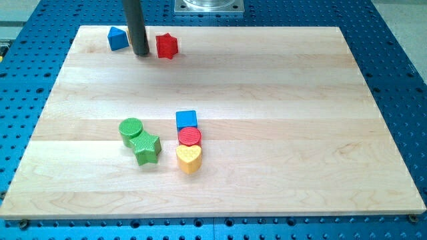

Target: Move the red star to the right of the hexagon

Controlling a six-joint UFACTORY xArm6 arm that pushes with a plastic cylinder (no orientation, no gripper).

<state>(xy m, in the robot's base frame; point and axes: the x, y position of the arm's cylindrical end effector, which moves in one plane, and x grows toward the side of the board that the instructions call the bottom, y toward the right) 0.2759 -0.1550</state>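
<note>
The red star [167, 46] lies near the view's top edge of the wooden board, left of centre. A blue triangular block [118, 38] lies further to the view's left, also near the top edge. My tip [141, 53] stands on the board between the two. It is just left of the red star with a small gap, and just right of the blue block. The dark rod rises straight up out of the view's top.
A green round block [131, 130] touches a green star [147, 147] left of centre at the lower middle. Beside them a blue cube [187, 120], a red round block [189, 137] and a yellow heart [189, 159] form a touching column. The board [300, 133] sits on a blue perforated table.
</note>
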